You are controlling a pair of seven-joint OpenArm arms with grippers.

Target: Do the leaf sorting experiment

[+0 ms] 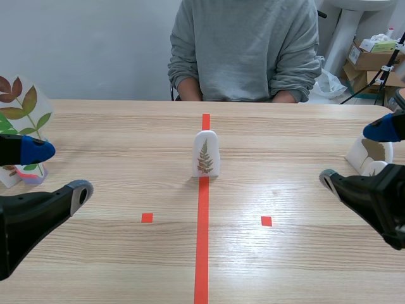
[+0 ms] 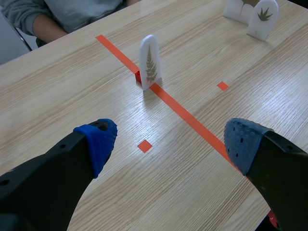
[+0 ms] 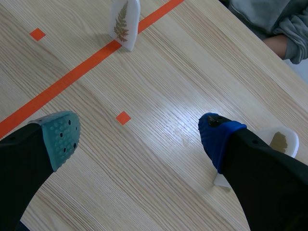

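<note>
A white arched card with a brown fern leaf [image 1: 205, 154] stands upright on the red centre line, mid-table. It also shows ahead of the left gripper [image 2: 149, 61] and ahead of the right gripper [image 3: 124, 23]. My left gripper [image 1: 57, 172] hangs open at the left side of the table, nothing between its fingers [image 2: 171, 144]. Open too is my right gripper [image 1: 354, 155] at the right side, over bare wood [image 3: 139, 134]. A card with red and green leaves [image 1: 22, 107] stands behind the left gripper. White leaf cards in a holder [image 1: 370, 155] stand by the right gripper.
A person in a grey sweater [image 1: 243, 47] sits across the table, arms at the far edge. One white card with a brown leaf [image 3: 281, 142] is partly hidden by my right finger. Another card with a dark leaf [image 2: 262, 18] stands at the right side.
</note>
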